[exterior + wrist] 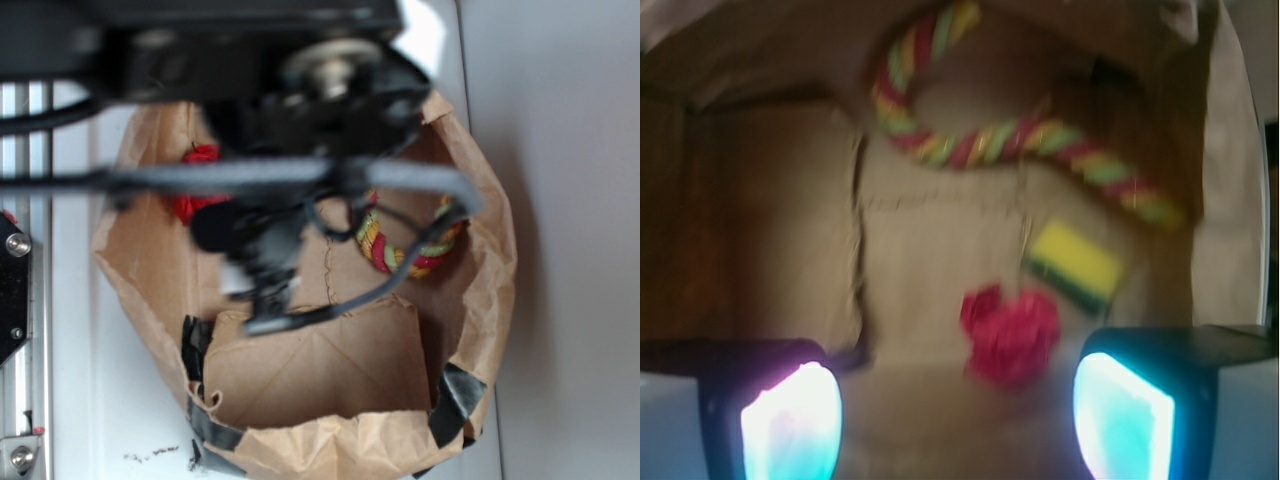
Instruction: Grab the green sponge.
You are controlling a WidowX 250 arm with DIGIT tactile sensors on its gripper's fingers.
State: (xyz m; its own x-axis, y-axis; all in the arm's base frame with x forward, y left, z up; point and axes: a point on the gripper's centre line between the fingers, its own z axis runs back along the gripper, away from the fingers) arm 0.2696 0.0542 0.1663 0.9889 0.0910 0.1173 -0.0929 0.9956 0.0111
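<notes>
In the wrist view the green sponge [1075, 262], a small yellow block with a dark green edge, lies on the floor of a brown paper bag [940, 240]. It sits ahead of my gripper [958, 420] and to the right of its midline. The gripper is open, its two glowing pads [792, 425] far apart with nothing between them. In the exterior view the arm hides the sponge; the gripper [262, 285] hangs inside the bag [480, 290].
A red wrinkly ball [1010, 333] lies just ahead of the jaws, touching the sponge's near corner; it shows partly behind the arm [196, 180]. A red, yellow and green twisted rope [1020, 140] [410, 250] curls along the bag's far side. The bag walls [740, 220] stand all round.
</notes>
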